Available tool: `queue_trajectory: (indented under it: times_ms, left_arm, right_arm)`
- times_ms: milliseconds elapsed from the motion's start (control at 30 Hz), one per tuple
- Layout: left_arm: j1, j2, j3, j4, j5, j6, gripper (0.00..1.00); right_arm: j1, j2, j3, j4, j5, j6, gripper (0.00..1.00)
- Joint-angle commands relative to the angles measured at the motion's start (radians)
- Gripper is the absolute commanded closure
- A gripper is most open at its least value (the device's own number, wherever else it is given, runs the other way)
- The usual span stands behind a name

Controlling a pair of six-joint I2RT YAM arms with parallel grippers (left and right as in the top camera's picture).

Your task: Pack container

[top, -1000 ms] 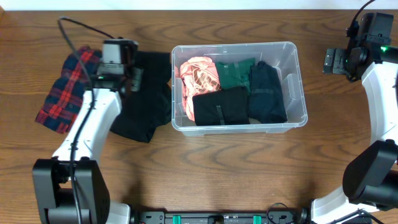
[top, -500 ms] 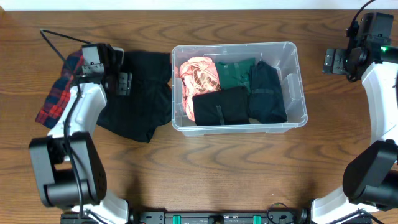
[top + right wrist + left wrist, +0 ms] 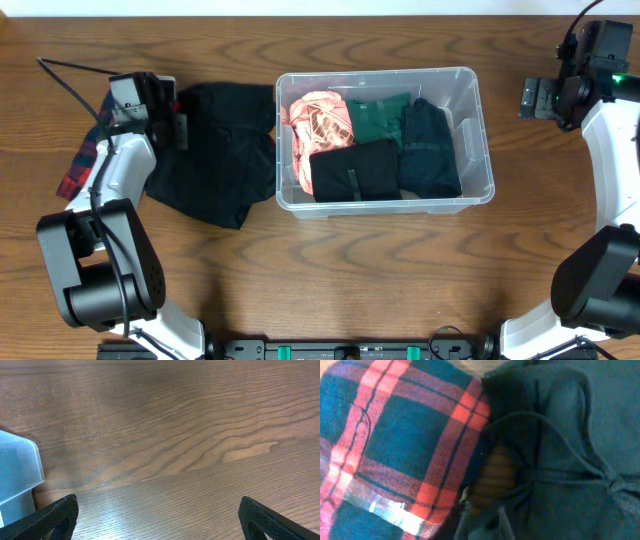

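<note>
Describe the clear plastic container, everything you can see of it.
The container is a clear rectangular plastic bin with rounded corners. It stands upright and lidless on the wooden table. It holds four folded garments packed close together: a peach one, a green one, a navy one and a black one. A loose black garment on the table lies against the wall nearest the left arm.

Our left arm (image 3: 115, 178) stretches from the bench's near left corner towards the far left edge, the left gripper (image 3: 172, 125) pointed down and held low; its jaws are nearly shut. Our right arm (image 3: 612, 150) runs along the right edge, the right gripper (image 3: 160, 519) near the far right corner, fingers (image 3: 56, 516) spread wide
</note>
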Motion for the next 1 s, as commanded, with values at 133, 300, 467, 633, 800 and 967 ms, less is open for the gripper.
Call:
queue_trajectory:
  times_ms: [133,300,467,633,800,967]
  left_arm:
    - [0.007,0.016,0.023,0.037,-0.025,0.063,0.89]
    - [0.023,0.06,0.023,0.053,-0.028,0.069,0.89]
    - [0.05,0.114,0.023,0.082,-0.06,0.071,0.89]
    - [0.089,0.13,0.023,0.09,-0.119,0.07,0.89]
    - [0.138,0.13,0.023,0.09,-0.117,0.041,0.89]
    - [0.146,0.13,0.023,0.087,-0.114,0.017,0.86]
  right_arm:
    - [0.0,-0.016,0.016,-0.001,0.0,0.016,0.01]
    - [0.0,-0.016,0.016,-0.001,0.0,0.016,0.01]
    - [0.0,-0.016,0.016,-0.001,0.0,0.016,0.01]
    - [0.0,-0.016,0.016,-0.001,0.0,0.016,0.01]
    - [0.0,-0.016,0.016,-0.001,0.0,0.016,0.01]
    - [0.0,-0.016,0.016,-0.001,0.0,0.016,0.01]
